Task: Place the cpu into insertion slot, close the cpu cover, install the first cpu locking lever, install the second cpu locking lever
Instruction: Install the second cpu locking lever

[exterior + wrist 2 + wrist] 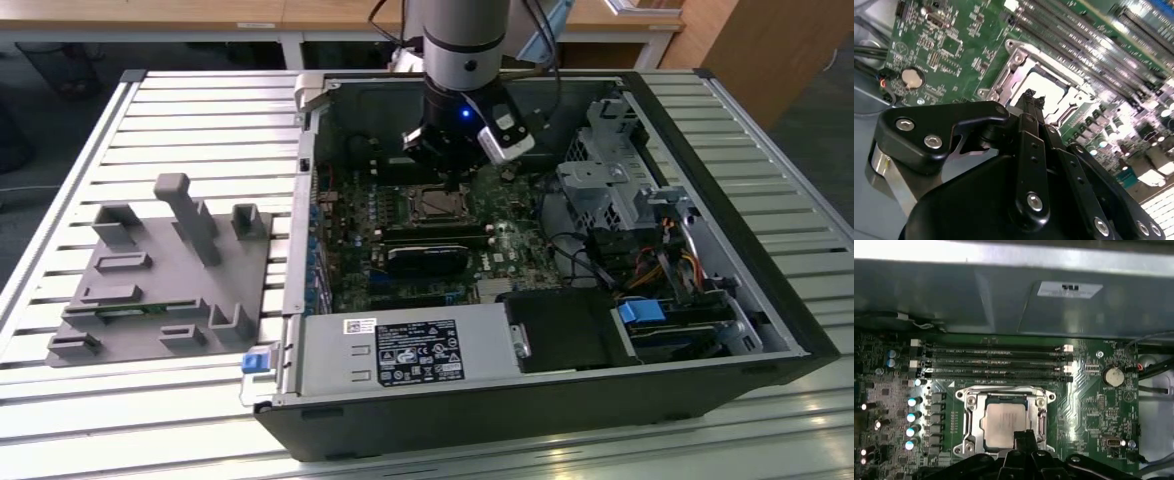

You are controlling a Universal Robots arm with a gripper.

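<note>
The chip is in and its cover is down.

In the first wrist view, lower middle, the cpu point(1002, 425) sits in the insertion slot point(1041, 426) with the cpu cover point(1004, 396) flat around it. I cannot tell about the levers. My pincer point(1025, 436) hangs just above, tips close together, holding nothing.

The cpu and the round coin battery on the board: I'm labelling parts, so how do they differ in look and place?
The silvery-tan square cpu is flat and four-cornered; the silver coin battery is a round disc. The cpu looks larger than the battery. The cpu sits inside the silver metal cpu cover frame, while the battery sits on open green board, apart from the socket. The black end effector is nearest the cpu, not the battery. Both have pale metal tops.
</note>
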